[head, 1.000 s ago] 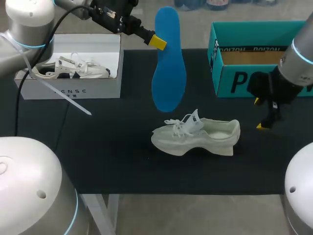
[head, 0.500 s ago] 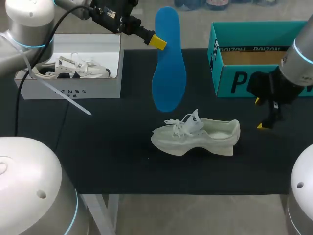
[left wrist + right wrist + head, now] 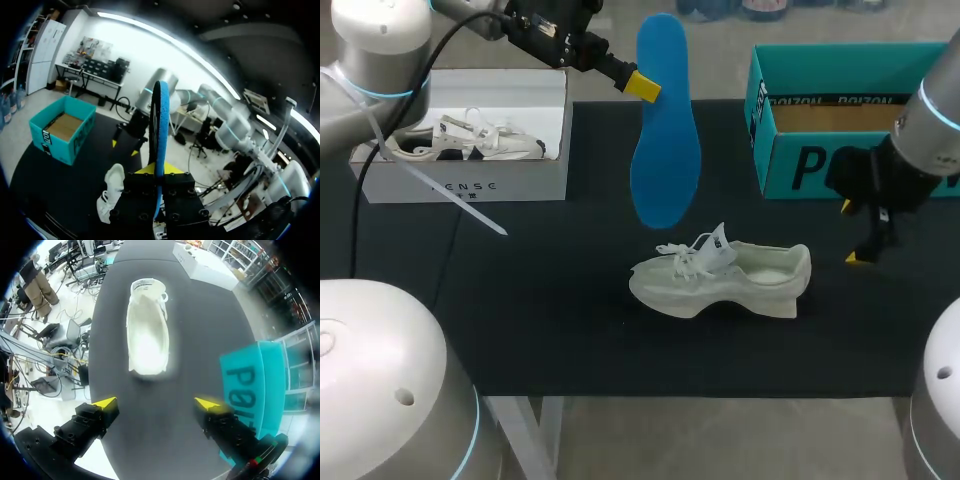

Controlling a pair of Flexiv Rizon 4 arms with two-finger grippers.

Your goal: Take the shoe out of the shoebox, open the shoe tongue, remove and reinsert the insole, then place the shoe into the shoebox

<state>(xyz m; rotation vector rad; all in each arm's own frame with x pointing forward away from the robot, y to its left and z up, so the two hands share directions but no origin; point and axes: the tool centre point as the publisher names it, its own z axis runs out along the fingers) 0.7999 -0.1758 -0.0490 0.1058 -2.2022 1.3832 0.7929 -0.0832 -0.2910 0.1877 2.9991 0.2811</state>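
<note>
A pale white shoe stands on its sole in the middle of the black table, tongue up. Above and behind it hangs a blue insole, upright, with my left gripper shut on its upper edge. The left wrist view looks at the insole edge-on, pinched in the left gripper, with the shoe below. The teal shoebox stands open at the back right. In front of it my right gripper is open and holds nothing. From the right wrist, the shoe lies ahead of the open right gripper.
A white box holding another shoe stands at the back left. The teal shoebox is close beside my right gripper. Bare black tabletop spreads to the left of and in front of the shoe.
</note>
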